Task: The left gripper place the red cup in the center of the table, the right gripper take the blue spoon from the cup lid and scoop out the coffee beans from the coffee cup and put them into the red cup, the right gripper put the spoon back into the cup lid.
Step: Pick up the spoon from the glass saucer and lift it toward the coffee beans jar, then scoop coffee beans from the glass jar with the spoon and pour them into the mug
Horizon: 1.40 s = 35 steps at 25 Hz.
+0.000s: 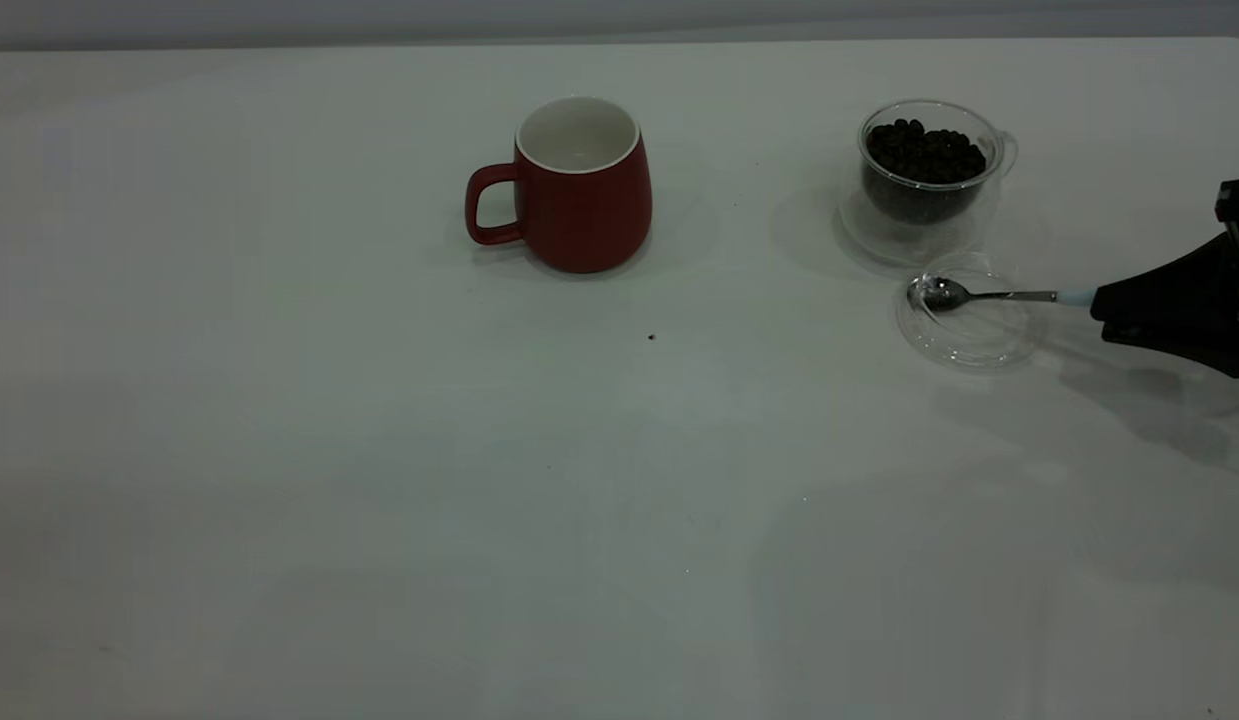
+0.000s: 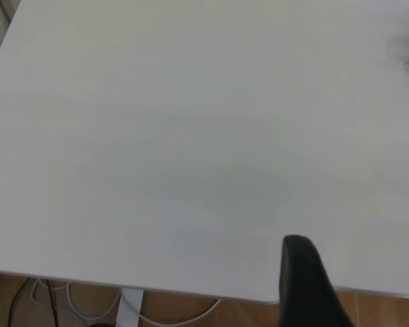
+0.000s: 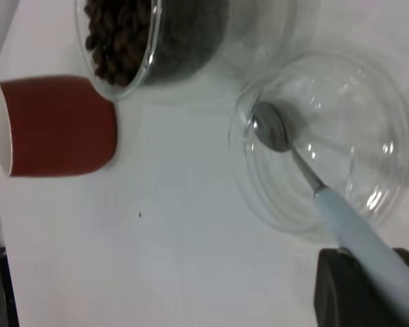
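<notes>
The red cup stands upright near the middle of the table, handle toward the left; it looks empty inside. To its right, the glass coffee cup holds a heap of coffee beans. Just in front of it lies the clear cup lid with the blue spoon resting bowl-down in it. My right gripper is shut on the spoon's pale handle, low over the table beside the lid. My left gripper is open and empty near the table's edge, out of the exterior view.
A single dark speck lies on the table in front of the red cup. In the left wrist view, wooden floor and white cables show beyond the table's edge.
</notes>
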### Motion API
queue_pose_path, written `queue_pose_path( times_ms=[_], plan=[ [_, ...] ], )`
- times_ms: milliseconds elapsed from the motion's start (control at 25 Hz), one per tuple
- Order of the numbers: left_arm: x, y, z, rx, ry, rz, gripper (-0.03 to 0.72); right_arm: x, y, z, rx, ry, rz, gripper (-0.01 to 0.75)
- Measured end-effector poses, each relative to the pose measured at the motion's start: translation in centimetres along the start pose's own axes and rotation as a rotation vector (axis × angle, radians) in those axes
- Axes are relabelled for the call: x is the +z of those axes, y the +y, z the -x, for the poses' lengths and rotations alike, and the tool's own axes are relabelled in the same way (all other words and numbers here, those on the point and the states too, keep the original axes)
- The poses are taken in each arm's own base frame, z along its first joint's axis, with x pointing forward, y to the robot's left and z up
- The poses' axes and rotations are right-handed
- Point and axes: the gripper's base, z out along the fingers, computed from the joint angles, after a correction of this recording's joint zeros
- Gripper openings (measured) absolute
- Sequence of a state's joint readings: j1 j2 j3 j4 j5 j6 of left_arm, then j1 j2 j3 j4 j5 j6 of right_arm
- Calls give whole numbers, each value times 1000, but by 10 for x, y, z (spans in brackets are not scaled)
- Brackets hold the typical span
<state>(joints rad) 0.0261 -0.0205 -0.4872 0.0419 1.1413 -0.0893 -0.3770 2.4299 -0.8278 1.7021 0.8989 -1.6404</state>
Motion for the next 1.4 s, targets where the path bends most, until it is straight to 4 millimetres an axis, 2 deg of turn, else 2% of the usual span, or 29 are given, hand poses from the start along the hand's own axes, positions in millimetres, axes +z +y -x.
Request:
queue_pose_path(
  times_ms=[240,720,960,1280,1400],
  plan=[
    [0,0,0,0,0,0,445,-3,5,-3,-24,55,3,117],
    [0,0,0,0,0,0,445,-30,30,14,-112,47,-97,113],
    [0,0,0,0,0,0,445,-48,54,24,-166,0,-87,113],
    [0,0,0,-2,0,0,445,-79,99,39,-254,-123,-26,113],
    [0,0,0,-2,0,0,445,-80,110,50,-258,-149,-17,113]
  ],
)
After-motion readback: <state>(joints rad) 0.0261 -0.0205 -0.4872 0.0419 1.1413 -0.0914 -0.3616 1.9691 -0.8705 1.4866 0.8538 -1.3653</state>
